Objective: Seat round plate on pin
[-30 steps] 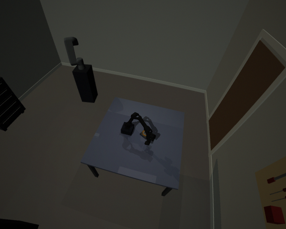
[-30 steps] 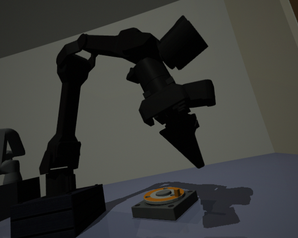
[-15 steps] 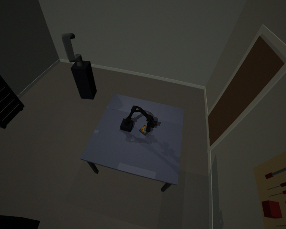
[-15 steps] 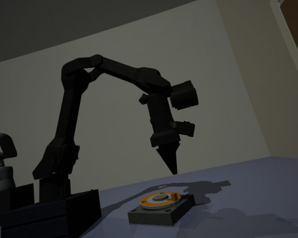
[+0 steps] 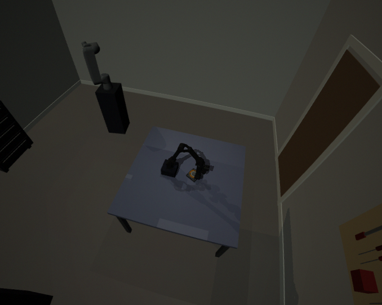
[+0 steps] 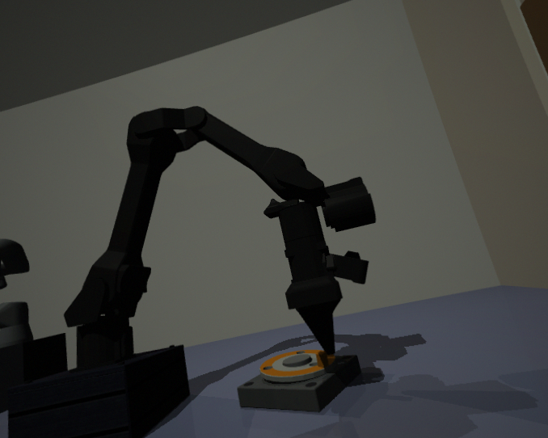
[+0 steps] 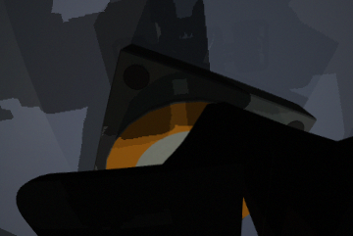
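exterior view, closed gripper (image 6: 328, 349) at plate (image 6: 290, 369)

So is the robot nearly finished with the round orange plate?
Not yet. Done: the shut black end effector is down at the plate's orange tab, holding nothing. In hand: it looks ready to nudge the tab and turn the round orange-and-white plate on the dark square base. Left: dropping the hole over the pin, which I cannot see, then backing away.
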Controlling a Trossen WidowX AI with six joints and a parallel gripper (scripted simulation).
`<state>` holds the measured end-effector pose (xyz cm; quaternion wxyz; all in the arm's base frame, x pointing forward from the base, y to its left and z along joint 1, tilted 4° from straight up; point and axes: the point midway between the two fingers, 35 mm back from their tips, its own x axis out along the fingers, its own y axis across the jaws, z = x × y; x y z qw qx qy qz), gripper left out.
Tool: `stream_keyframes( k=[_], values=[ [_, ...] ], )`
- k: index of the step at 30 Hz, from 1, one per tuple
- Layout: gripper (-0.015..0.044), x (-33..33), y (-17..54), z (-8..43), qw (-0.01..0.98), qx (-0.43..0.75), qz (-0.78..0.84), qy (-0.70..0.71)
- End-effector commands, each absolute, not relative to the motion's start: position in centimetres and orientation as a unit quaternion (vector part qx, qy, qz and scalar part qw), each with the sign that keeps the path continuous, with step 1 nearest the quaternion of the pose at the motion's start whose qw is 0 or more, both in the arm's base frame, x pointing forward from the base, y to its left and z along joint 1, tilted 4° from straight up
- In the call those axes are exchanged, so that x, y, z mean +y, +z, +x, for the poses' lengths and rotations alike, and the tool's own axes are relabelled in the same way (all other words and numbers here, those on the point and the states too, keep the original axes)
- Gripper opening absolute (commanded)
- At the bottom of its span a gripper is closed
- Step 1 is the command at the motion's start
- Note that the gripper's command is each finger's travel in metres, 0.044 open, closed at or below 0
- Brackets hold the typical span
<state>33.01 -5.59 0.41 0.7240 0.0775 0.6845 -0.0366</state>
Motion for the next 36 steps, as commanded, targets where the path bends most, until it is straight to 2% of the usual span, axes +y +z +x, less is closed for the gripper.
stream_keyframes(
  k=[1,36],
  values=[
    [0.0000,-5.9,0.2,32.7,0.724,0.685,0.079,-0.036],
    [0.0000,-7.6,0.0,31.0,0.723,0.685,0.078,-0.037]
  ],
)
